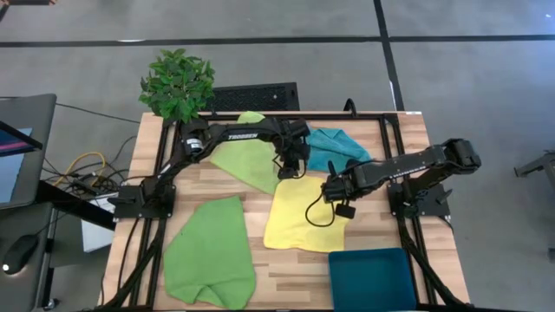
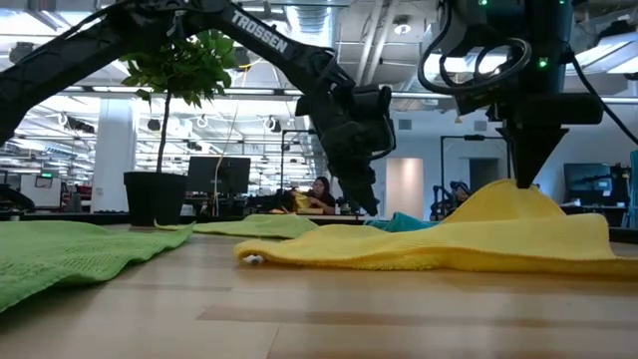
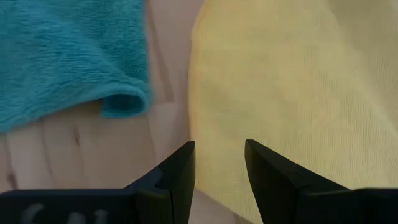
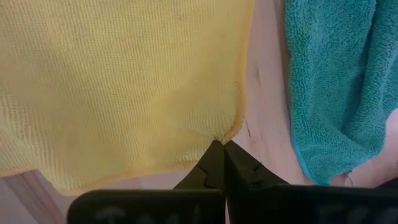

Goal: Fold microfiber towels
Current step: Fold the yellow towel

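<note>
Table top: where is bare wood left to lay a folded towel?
Bare wood shows between the large lime green microfiber towel, the bright yellow microfiber towel and the dark teal bin, plus the strip right of the yellow one. The back is crowded: second lime green towel, turquoise towel, open left gripper, right gripper pinching yellow.

wooden table point(image 1: 260, 186) carries four towels and a bin. yellow towel point(image 1: 299, 217) lies at the right gripper point(image 1: 333, 190); turquoise towel point(image 1: 334, 147) just beyond it; two green towels point(image 1: 211, 253) beside the left gripper point(image 1: 289, 170); blue bin point(image 1: 373, 279) near the right gripper.
</note>
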